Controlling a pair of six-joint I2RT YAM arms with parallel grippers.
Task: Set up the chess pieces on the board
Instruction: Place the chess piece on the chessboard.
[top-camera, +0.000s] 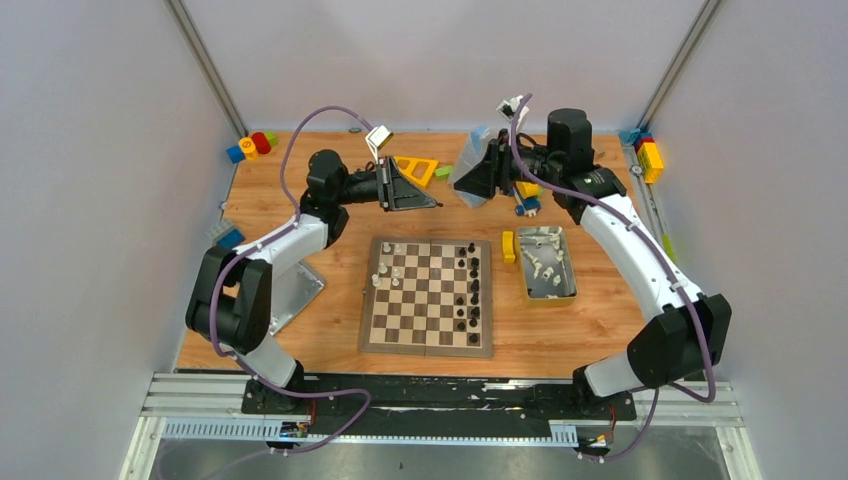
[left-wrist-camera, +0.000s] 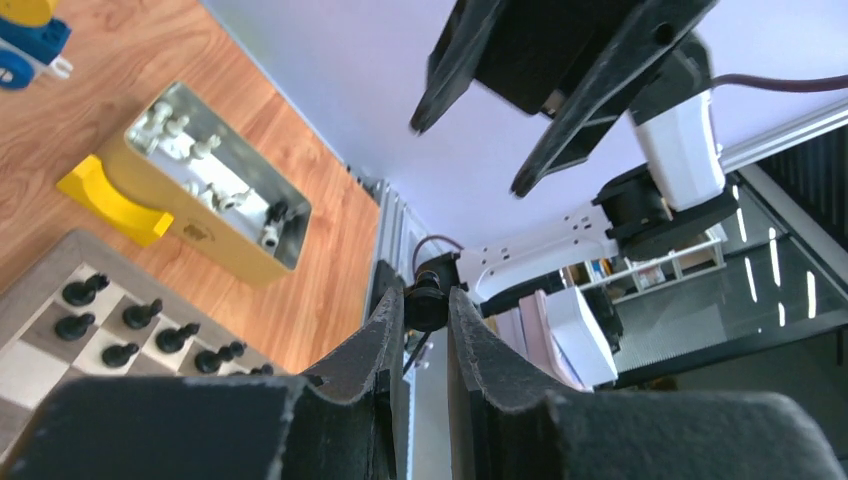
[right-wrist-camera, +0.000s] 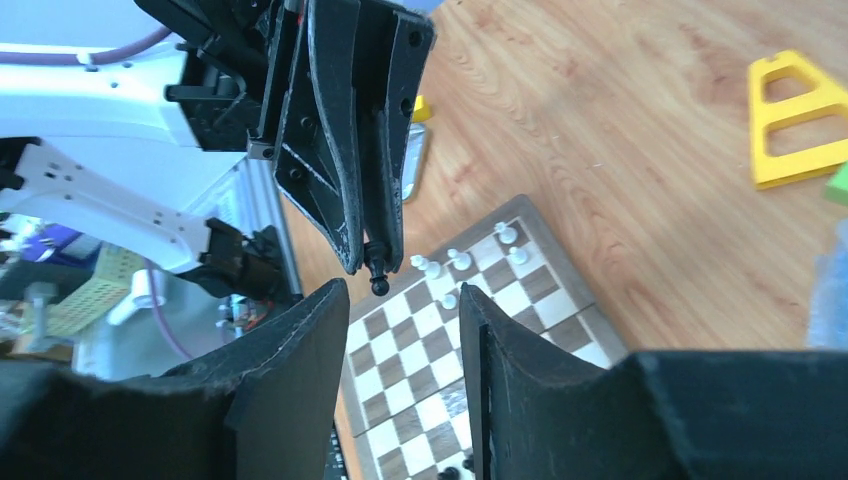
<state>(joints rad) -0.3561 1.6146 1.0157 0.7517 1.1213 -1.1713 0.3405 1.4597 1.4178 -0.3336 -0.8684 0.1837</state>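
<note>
One black chess piece (right-wrist-camera: 378, 274) clamped in the left gripper (right-wrist-camera: 368, 255), just before the right gripper (right-wrist-camera: 402, 296), jaws apart

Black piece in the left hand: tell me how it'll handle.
Probably light: the black piece is tiny. Pinched only at the tips of the left hand, it could twist or slip. Its narrow, knobbed shape suggests tipping or rolling on the board.

You can read no text or number anywhere; the small mark on the yellow tin (left-wrist-camera: 172, 216), at nine o'clock, is blurred.
</note>
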